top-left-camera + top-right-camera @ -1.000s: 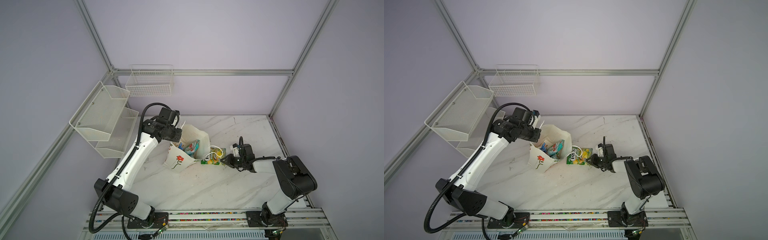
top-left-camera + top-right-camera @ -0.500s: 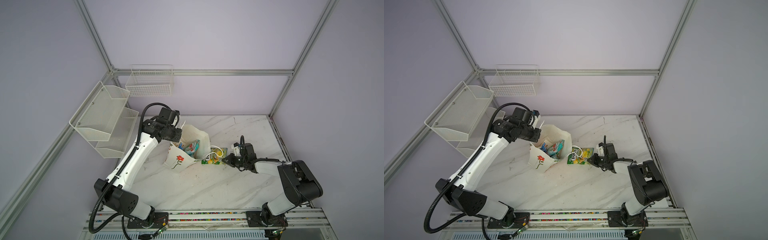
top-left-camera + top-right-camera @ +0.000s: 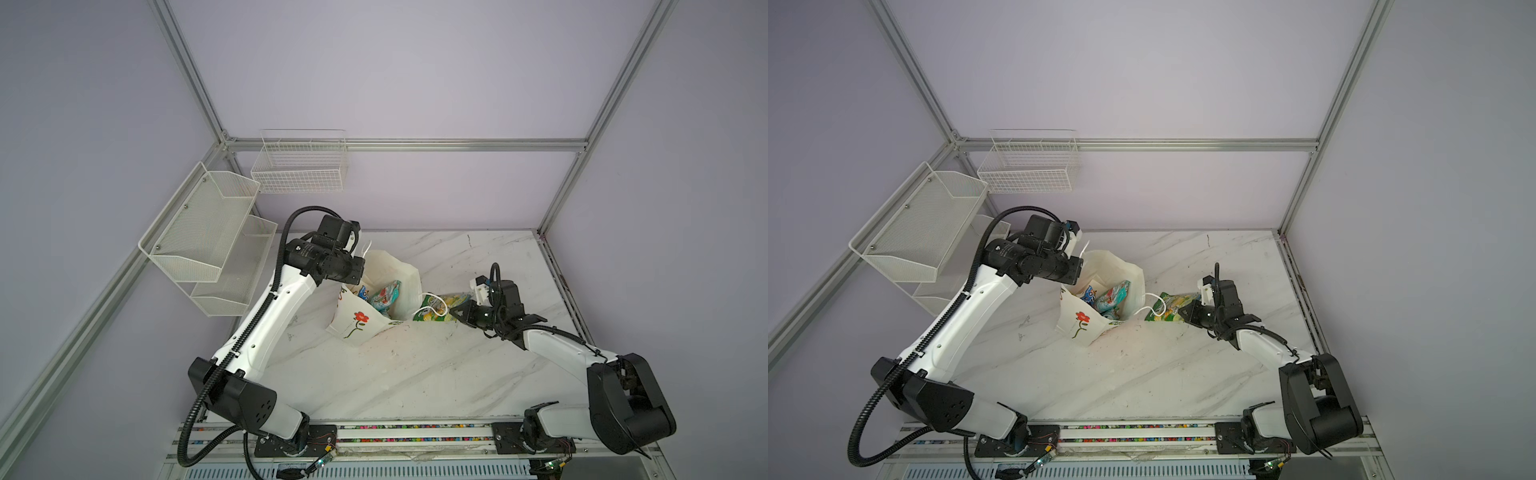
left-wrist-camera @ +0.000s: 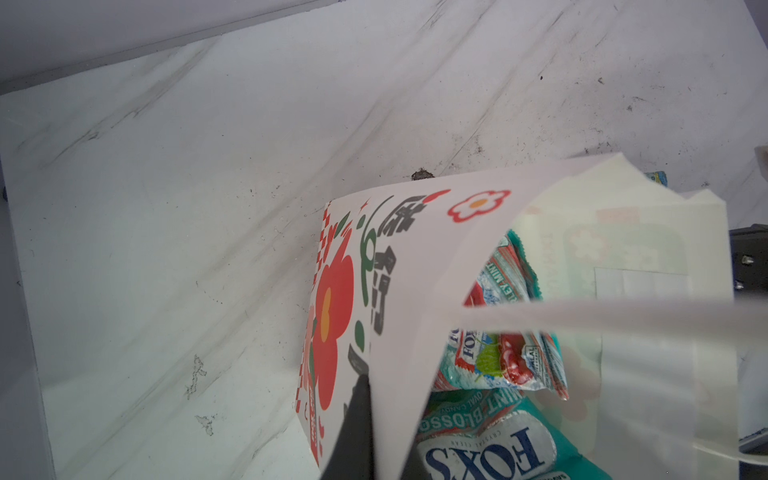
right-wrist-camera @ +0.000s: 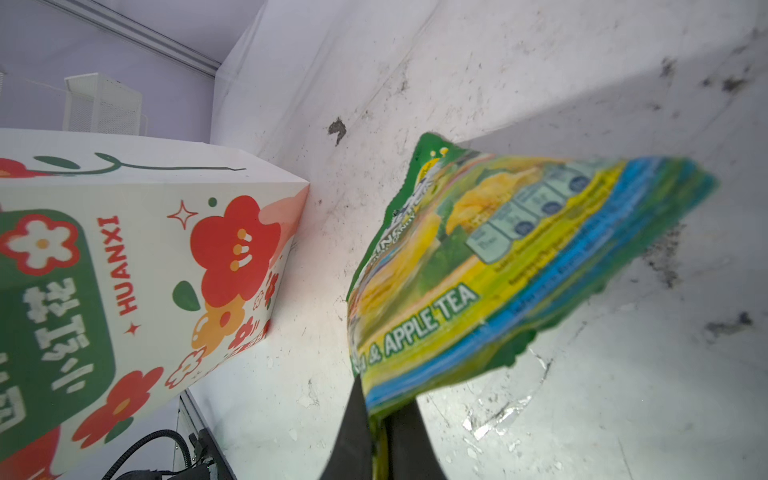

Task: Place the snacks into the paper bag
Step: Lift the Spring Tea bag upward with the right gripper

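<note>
Your right gripper (image 5: 379, 440) pinches the green-yellow candy packet (image 5: 490, 266) by its edge, the packet jutting ahead of its fingertips beside the paper bag (image 5: 137, 266); your left gripper (image 4: 382, 449) clamps the bag's wall

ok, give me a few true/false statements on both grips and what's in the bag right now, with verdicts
1. The right gripper is shut on the green-yellow packet. True.
2. The green-yellow packet lies inside the paper bag. False: it is outside, beside the bag, held by one edge.
3. The left gripper pinches the paper bag's wall near the rim. True.
4. The paper bag holds no snacks. False: a teal FOX'S packet shows inside it, with at least one more packet beside that.
</note>
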